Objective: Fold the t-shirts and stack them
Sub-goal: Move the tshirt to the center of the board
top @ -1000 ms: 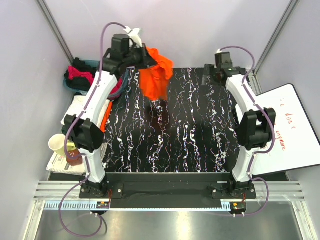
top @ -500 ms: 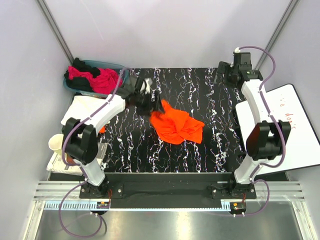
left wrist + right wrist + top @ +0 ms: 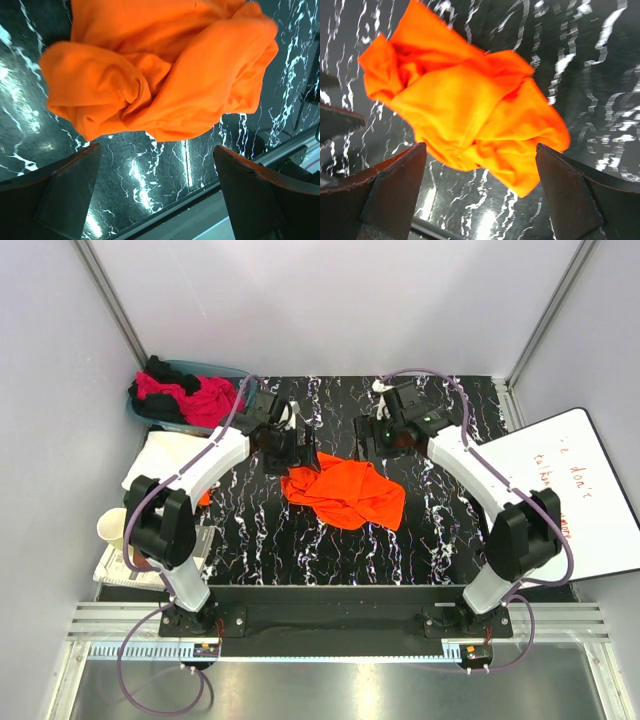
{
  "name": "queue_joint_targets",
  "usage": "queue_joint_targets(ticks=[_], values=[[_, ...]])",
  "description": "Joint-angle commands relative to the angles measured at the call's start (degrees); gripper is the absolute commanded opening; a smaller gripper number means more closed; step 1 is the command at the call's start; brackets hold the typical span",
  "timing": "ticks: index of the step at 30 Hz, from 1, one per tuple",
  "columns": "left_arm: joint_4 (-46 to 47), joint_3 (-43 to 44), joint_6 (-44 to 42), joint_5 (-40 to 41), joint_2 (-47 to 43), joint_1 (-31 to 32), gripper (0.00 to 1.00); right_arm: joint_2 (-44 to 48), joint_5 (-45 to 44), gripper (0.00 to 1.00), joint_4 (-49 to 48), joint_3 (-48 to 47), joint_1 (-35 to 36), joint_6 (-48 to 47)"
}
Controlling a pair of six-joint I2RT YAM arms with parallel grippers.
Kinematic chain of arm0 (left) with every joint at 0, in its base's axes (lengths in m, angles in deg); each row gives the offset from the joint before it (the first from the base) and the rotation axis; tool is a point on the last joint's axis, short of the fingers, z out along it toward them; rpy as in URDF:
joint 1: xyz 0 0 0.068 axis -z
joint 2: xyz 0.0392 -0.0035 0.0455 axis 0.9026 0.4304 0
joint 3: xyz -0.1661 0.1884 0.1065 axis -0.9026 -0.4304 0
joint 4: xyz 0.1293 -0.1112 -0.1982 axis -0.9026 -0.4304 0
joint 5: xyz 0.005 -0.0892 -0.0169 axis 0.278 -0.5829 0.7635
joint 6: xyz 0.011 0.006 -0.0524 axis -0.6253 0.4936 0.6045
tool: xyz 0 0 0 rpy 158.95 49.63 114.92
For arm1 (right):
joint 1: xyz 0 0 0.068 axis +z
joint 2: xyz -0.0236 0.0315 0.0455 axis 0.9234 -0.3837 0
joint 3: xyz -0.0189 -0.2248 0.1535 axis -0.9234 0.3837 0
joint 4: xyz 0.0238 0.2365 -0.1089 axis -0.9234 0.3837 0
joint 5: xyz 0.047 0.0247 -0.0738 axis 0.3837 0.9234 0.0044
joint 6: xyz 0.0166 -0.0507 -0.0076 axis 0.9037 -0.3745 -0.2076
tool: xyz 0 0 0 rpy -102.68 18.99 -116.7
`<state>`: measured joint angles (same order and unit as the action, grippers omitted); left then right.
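A crumpled bright orange t-shirt lies loose on the black marbled table, near its middle. My left gripper hovers at the shirt's back left edge, open and empty; in the left wrist view the orange t-shirt lies beyond the gripper. My right gripper hangs open just behind the shirt's back right side, and its wrist view shows the orange t-shirt bunched ahead of the gripper. Magenta and black t-shirts fill the basket. A white t-shirt lies at the left.
The teal basket stands at the back left corner. A paper cup and a small jar sit on papers at the left edge. A white board with red writing leans at the right.
The left gripper opened and let go of the orange t-shirt, which went from hanging at the back to lying mid-table. The right arm swung in from the back right corner toward the shirt.
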<state>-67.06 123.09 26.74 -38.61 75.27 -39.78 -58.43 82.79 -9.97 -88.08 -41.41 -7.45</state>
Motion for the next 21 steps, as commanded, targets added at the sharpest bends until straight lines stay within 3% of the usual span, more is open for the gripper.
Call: queue_joint_targets(ticks=[1,8,21], values=[[-2.73,3.65,-2.7,2.97,-0.19,-0.03,0.99,-2.18,0.59,0.95,1.48,1.75,-0.01,0.75],[-3.7,3.39,-2.71,4.64,0.42,-0.12,0.99,-4.28,6.29,0.66,-1.76,6.68,0.0,2.42],[-5.72,-1.18,-3.23,7.89,1.04,-0.12,0.99,-7.45,13.76,0.68,-5.99,8.71,0.43,5.41]])
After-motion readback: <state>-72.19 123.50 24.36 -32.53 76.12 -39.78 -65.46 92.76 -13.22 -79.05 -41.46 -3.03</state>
